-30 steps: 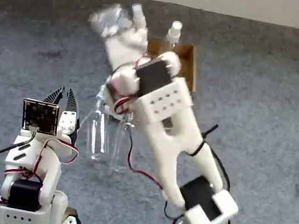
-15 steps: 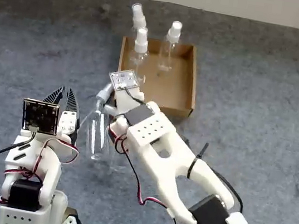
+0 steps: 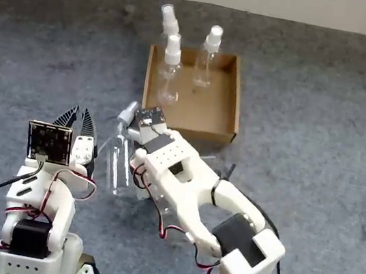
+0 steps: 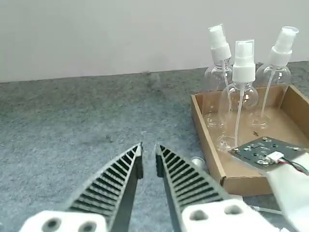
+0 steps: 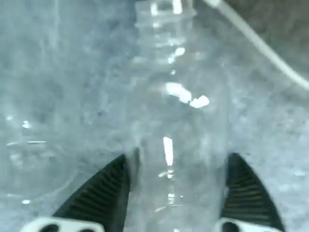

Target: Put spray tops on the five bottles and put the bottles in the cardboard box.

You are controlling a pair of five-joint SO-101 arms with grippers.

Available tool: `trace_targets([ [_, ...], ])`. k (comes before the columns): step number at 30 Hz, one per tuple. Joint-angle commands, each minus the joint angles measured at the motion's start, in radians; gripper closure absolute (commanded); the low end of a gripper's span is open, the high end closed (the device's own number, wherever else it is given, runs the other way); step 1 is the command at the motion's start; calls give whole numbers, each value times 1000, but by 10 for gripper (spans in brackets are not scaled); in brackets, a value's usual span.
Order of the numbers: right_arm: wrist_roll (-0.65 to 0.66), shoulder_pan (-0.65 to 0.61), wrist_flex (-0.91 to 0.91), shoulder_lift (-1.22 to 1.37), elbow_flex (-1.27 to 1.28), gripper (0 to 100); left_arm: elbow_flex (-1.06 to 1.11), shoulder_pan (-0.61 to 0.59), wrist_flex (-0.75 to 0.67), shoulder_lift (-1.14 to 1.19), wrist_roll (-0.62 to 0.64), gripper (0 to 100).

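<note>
The cardboard box (image 3: 224, 115) holds three clear bottles with white spray tops (image 3: 171, 66) (image 4: 244, 92). Two clear bottles without tops stand on the carpet in front of it, one in the open (image 3: 118, 163). The right arm (image 3: 173, 159) leans low over the other. My right gripper (image 5: 176, 164) is open, a finger on each side of that bare bottle (image 5: 176, 96), whose threaded neck points away. Nothing sits in my left gripper (image 3: 79, 116) (image 4: 148, 154), which is shut and raised at the near left, pointing past the left of the box.
A thin white dip tube (image 5: 256, 43) (image 4: 263, 209) lies on the grey carpet by the box's near edge. A small white piece, likely a spray top (image 3: 127, 110), rests near the box's near left corner. Open carpet spreads right of the box.
The right arm drew back from the box, leaving a topped bottle standing in it, and came down over the bare bottle. The left arm kept still.
</note>
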Motion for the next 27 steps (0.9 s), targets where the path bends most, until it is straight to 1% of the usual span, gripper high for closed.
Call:
trace_targets([
  [1,-2,-2,45,-107,-2,955,-5,-8,-23,-2,-2,995],
  [2,3,-1,59,-142,-2,990,-5,-8,-23,-2,-2,995],
  [3,28,-1,77,-183,-2,998,-5,-8,-23,-2,-2,995],
  [5,106,4,114,-266,4,990,-5,-8,-23,-2,-2,995],
  [8,203,67,179,-387,10,995,-5,-8,-23,-2,-2,995],
  [12,351,242,348,-544,10,995,-58,-18,-18,1,-11,993],
  [15,486,412,449,-662,12,995,-159,-33,44,53,-68,993],
  [17,586,552,479,-722,12,995,-237,-25,81,162,-86,993],
  [19,683,690,478,-776,48,995,-326,-5,100,318,-112,993],
  [22,829,843,472,-825,174,995,-506,31,170,610,-199,992],
  [24,910,932,412,-854,289,995,-654,36,258,822,-245,992],
  [27,977,1069,236,-894,453,995,-908,35,407,1124,-272,992],
])
